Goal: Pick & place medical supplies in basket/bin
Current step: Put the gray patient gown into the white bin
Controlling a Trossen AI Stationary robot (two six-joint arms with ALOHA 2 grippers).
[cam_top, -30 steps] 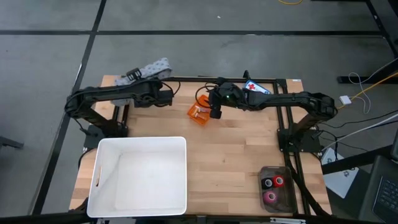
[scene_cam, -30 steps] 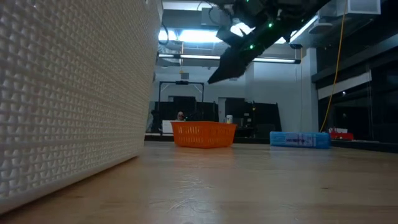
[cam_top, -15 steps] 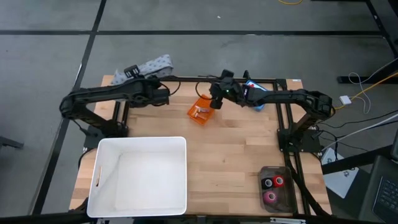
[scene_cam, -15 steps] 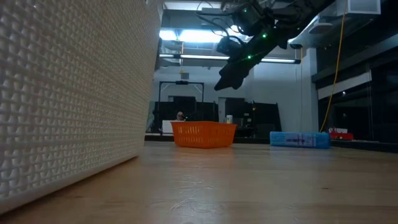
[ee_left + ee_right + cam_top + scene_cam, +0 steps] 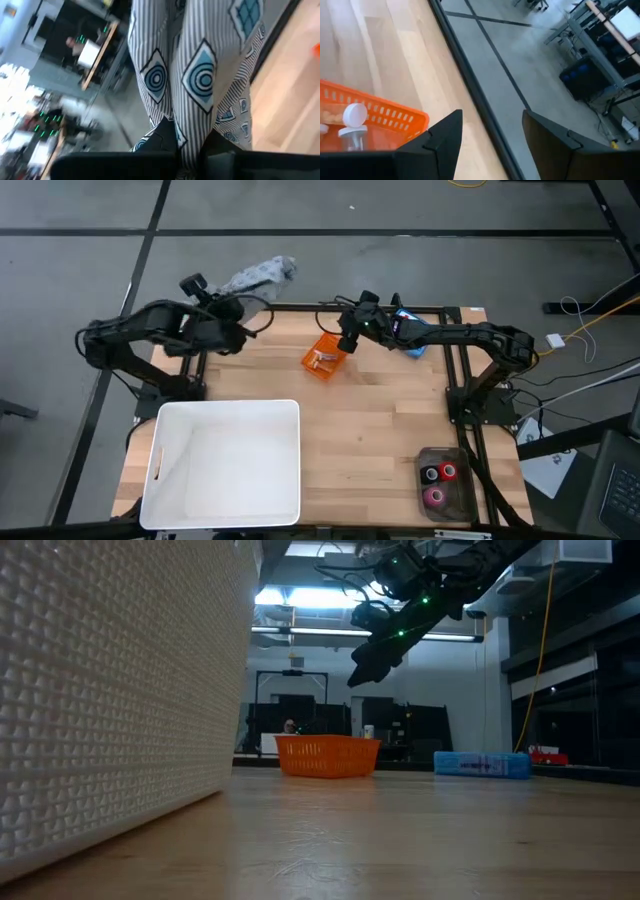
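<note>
Gripping grey patterned cloth (image 5: 260, 277): left gripper (image 5: 222, 308), left of basket (image 5: 322, 358) | right gripper (image 5: 347, 340) fingers apart, just above basket

No lettering, brand, number or sign can be read in any view. The blue box (image 5: 482, 764) at the table's far edge carries markings on its side, but they are too small to make out. The grey cloth (image 5: 200, 75) bears only printed diamonds and rings, not letters.
</note>
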